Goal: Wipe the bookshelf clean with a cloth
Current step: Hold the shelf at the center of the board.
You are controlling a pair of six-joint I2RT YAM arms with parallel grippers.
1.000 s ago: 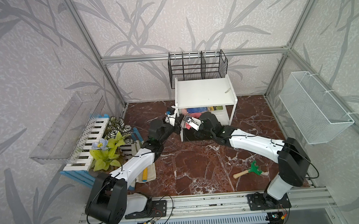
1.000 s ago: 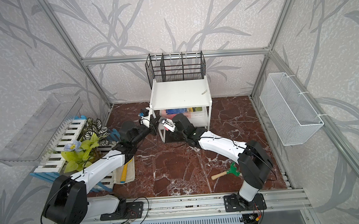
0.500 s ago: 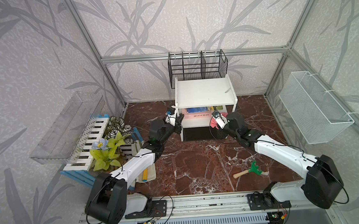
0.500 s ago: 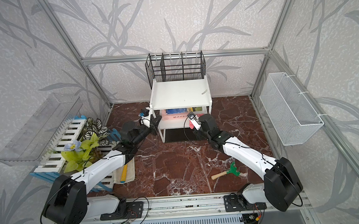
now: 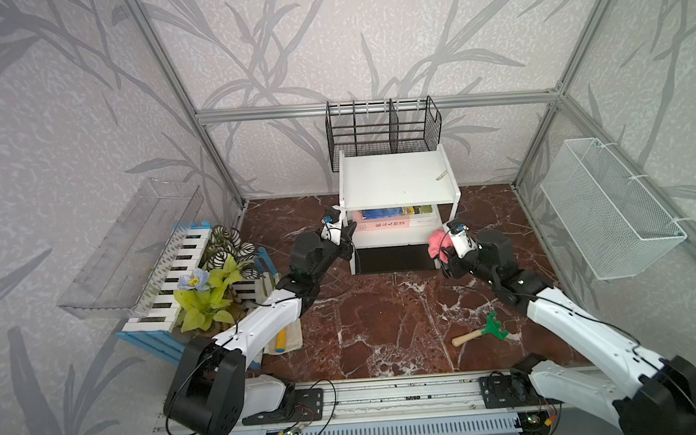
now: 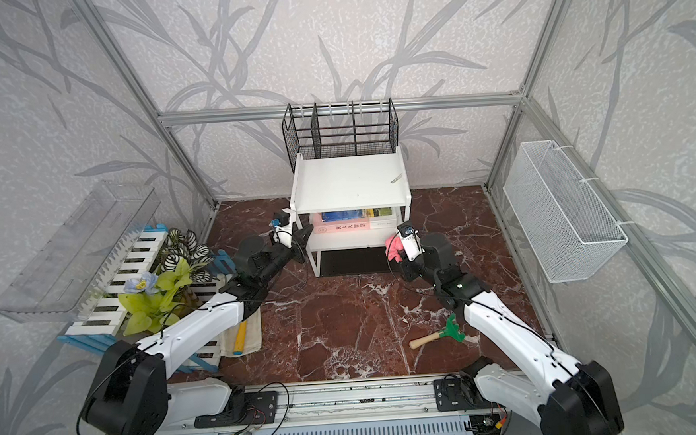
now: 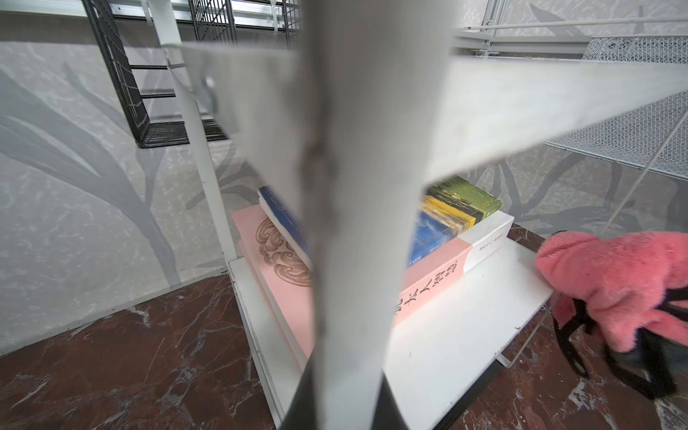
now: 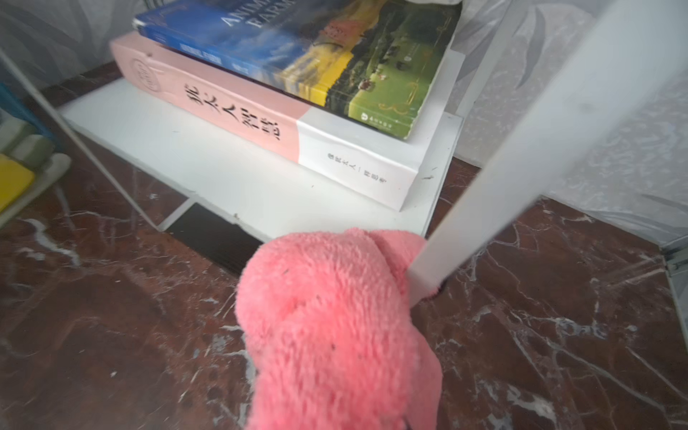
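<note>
- Against the back wall, on the marble floor (image 5: 385, 307), stands the white bookshelf (image 5: 393, 178), with a small scrap (image 5: 442, 176) lying on its top board near the right edge.
- Two books (image 5: 396, 217) lie flat on the middle board: a blue and green one rests on a thick pink and white one.
- The left gripper (image 5: 349, 233) sits at the shelf's front left post with its jaws closed. The wrist view is blurred at close range, but the post fills its middle, so the jaws seem to be clamped on it.
- The right gripper (image 5: 444, 254) is at the front right corner, closed on the pink cloth (image 5: 437, 241), which covers its fingers.
- In the right wrist view the cloth touches the front right post and hangs just below the front edge of the middle board.
- A black wire rack (image 5: 382, 133) hangs behind the shelf, and a white mesh basket (image 5: 611, 210) is mounted on the right wall.
- A small green rake (image 5: 485, 329) lies on the floor beside the right arm.
- A yellow roller (image 6: 240, 337) lies on a beige towel (image 6: 254, 332) under the left arm.
</note>
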